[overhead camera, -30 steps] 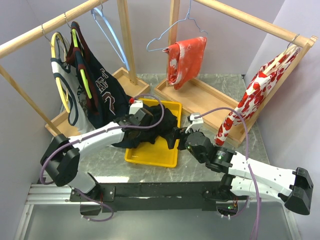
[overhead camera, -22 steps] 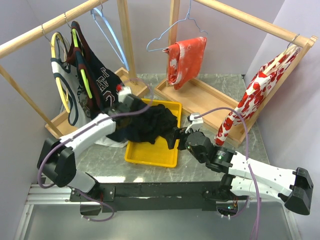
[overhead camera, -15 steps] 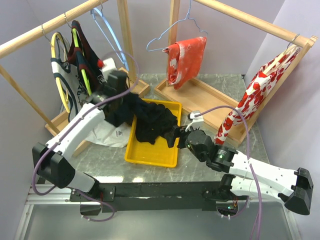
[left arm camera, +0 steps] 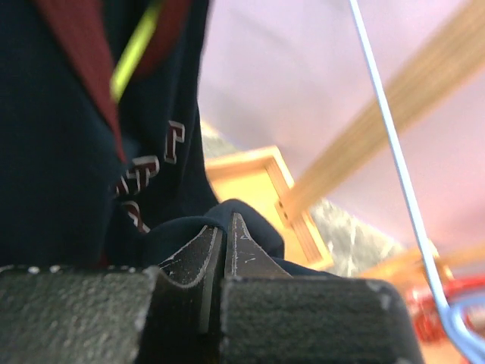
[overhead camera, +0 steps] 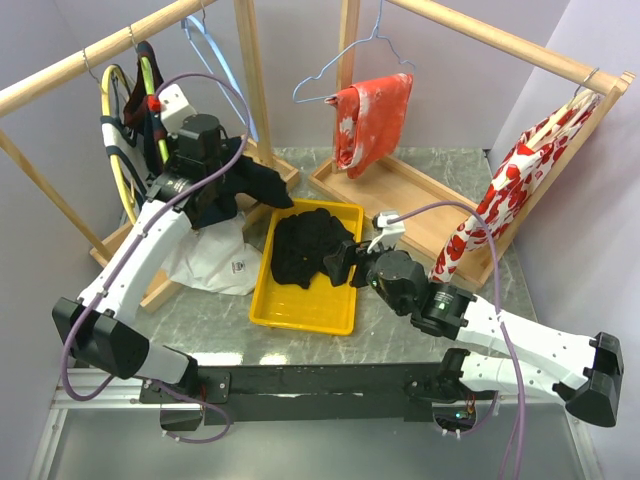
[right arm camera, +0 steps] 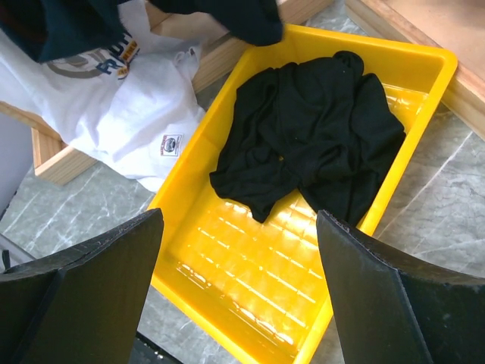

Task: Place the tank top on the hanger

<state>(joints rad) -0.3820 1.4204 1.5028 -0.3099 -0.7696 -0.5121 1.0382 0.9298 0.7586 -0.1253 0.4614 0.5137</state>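
The navy tank top (overhead camera: 245,185) with red trim hangs by its straps on the lime-green hanger (overhead camera: 155,95) on the left rail. Its lower part is bunched in my left gripper (overhead camera: 212,195), which is raised beside the rack. In the left wrist view my left gripper (left arm camera: 226,221) is shut on a navy fold, with the lettered tank top (left arm camera: 148,171) and the hanger (left arm camera: 136,49) just behind it. My right gripper (overhead camera: 340,262) hangs over the yellow tray. In the right wrist view it (right arm camera: 239,303) is open and empty.
A black garment (right arm camera: 311,144) lies in the yellow tray (right arm camera: 227,303). A white tank top (overhead camera: 215,255) droops from the yellow hanger (overhead camera: 118,150). A light blue hanger (overhead camera: 225,70) hangs beside it. An orange garment (overhead camera: 372,115) and a red floral one (overhead camera: 510,190) hang on the right racks.
My left arm has swung up and left from the tray to the rack, carrying the navy fabric. The black garment stayed in the tray. My right gripper has risen a little.
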